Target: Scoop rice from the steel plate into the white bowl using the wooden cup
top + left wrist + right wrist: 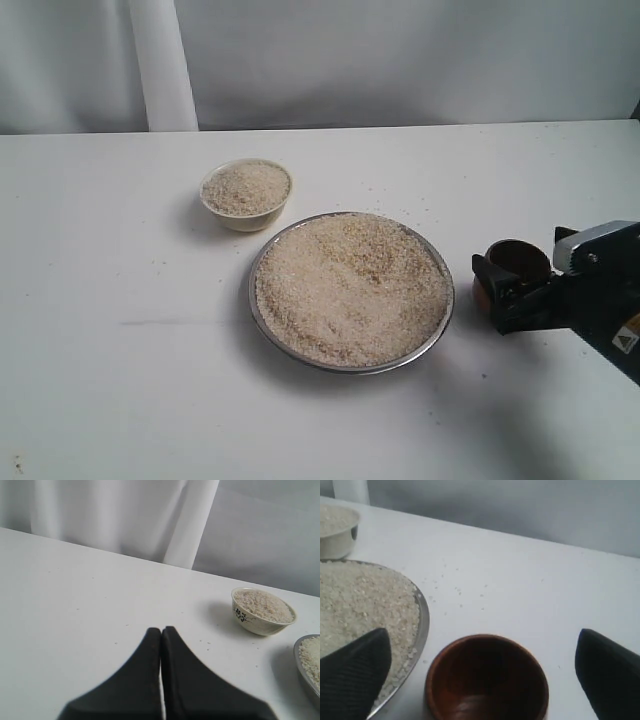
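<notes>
The steel plate (251, 300) sits mid-table, heaped with rice (350, 285). Behind it to the left stands the white bowl (246, 217), also full of rice (246, 187). The wooden cup (518, 258) stands upright on the table just right of the plate, its dark inside empty (487, 680). My right gripper (482, 635) is open, and its black fingers (355, 675) stand wide on either side of the cup without touching it. My left gripper (161, 630) is shut on nothing, over bare table, well short of the bowl (260, 622); the exterior view does not show it.
Stray rice grains (457, 587) lie scattered on the white table beyond the plate's rim (422, 625). A white curtain and a white post (160, 65) back the table's far edge.
</notes>
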